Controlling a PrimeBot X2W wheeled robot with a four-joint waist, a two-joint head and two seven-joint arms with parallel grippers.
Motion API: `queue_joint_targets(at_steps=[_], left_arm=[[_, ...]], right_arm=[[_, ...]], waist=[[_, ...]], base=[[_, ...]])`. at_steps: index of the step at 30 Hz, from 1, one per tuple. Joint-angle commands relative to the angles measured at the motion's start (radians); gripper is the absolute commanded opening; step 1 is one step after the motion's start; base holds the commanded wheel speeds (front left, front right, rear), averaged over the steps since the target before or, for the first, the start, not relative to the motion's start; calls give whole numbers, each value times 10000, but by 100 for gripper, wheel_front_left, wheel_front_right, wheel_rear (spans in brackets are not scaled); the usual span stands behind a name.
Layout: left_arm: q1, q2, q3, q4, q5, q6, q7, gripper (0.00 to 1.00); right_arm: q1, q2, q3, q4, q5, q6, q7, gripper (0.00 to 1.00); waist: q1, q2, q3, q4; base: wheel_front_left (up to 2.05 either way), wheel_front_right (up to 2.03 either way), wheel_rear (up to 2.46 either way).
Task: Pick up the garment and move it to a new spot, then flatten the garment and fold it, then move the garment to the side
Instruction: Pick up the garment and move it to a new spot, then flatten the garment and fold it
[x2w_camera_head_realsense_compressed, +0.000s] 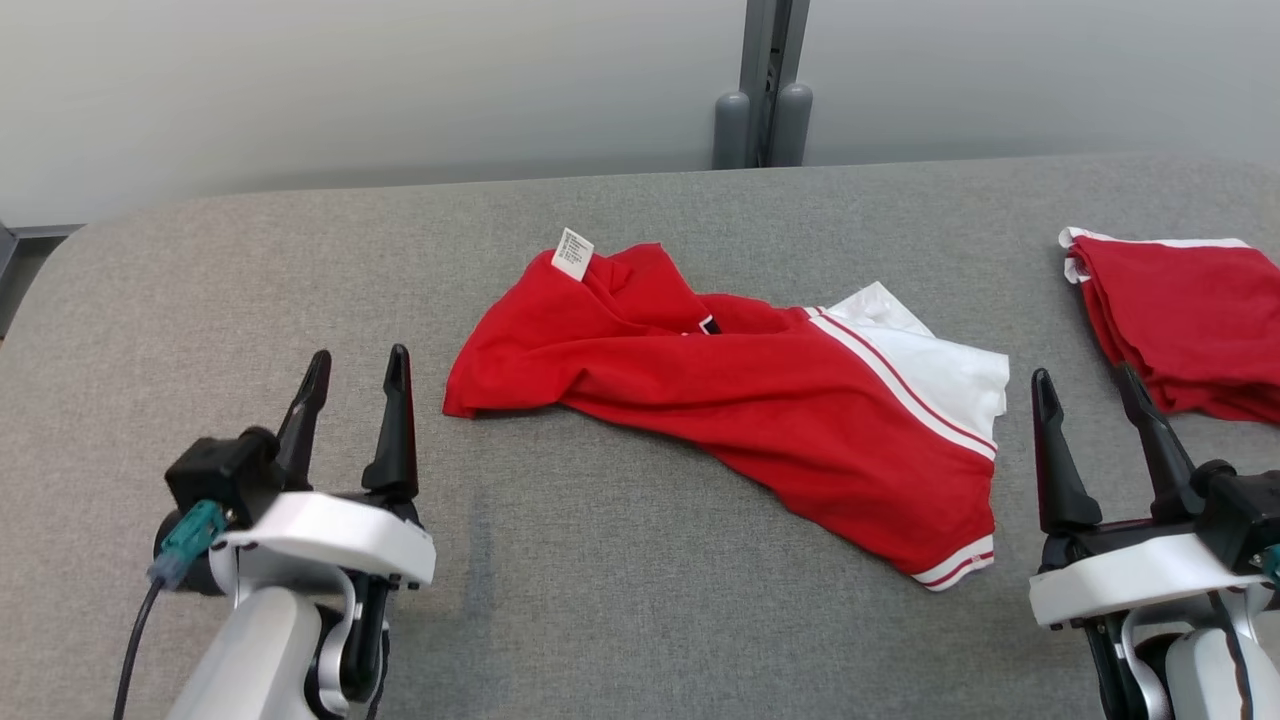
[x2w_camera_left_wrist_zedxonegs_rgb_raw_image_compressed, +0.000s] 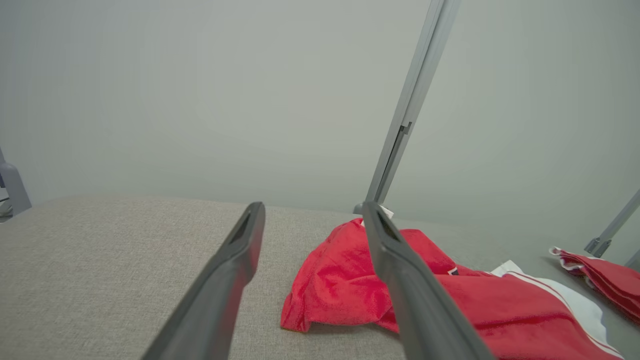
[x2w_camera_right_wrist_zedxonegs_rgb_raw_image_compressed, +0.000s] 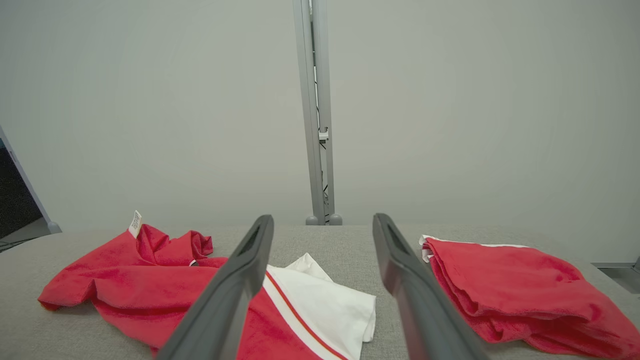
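Observation:
A red garment (x2w_camera_head_realsense_compressed: 720, 400) with a white sleeve and striped trim lies crumpled at the middle of the grey table (x2w_camera_head_realsense_compressed: 600, 600); a white label sticks up at its far edge. In the wrist views the same garment (x2w_camera_left_wrist_zedxonegs_rgb_raw_image_compressed: 345, 280) (x2w_camera_right_wrist_zedxonegs_rgb_raw_image_compressed: 125, 280) rests loose on the cloth surface. My left gripper (x2w_camera_head_realsense_compressed: 355, 368) stands open just left of the garment's near corner, apart from it, nothing between its fingers. To the garment's right, my right gripper (x2w_camera_head_realsense_compressed: 1088, 388) is also open and empty. Both sets of fingers (x2w_camera_left_wrist_zedxonegs_rgb_raw_image_compressed: 235, 270) (x2w_camera_right_wrist_zedxonegs_rgb_raw_image_compressed: 240, 280) point toward the far wall.
A second red garment (x2w_camera_head_realsense_compressed: 1185, 325) lies folded at the table's right edge, also seen as a folded red pile (x2w_camera_right_wrist_zedxonegs_rgb_raw_image_compressed: 505, 285) in the right wrist view. A grey post (x2w_camera_head_realsense_compressed: 765, 85) rises behind the table's far edge against a pale wall.

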Motion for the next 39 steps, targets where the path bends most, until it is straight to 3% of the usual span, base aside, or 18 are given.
queue_joint_targets(at_steps=[1, 13, 39], left_arm=[[559, -107, 374, -483, 231, 84, -10, 100], [3400, -811, 2004, -2569, 1430, -82, -13, 100], [3898, -1070, 1868, -1928, 1701, -295, -13, 100]], right_arm=[[157, -49, 31, -47, -71, 1, 70, 100], [900, -47, 94, -43, 478, 1, -30, 100], [1208, -50, 448, 330, 643, 1, -90, 100]], waist=[[0, 0, -109, 63], [0, 0, -569, 168], [0, 0, -1029, 236]], base=[[0, 0, 0], [0, 0, 0], [0, 0, 0]])
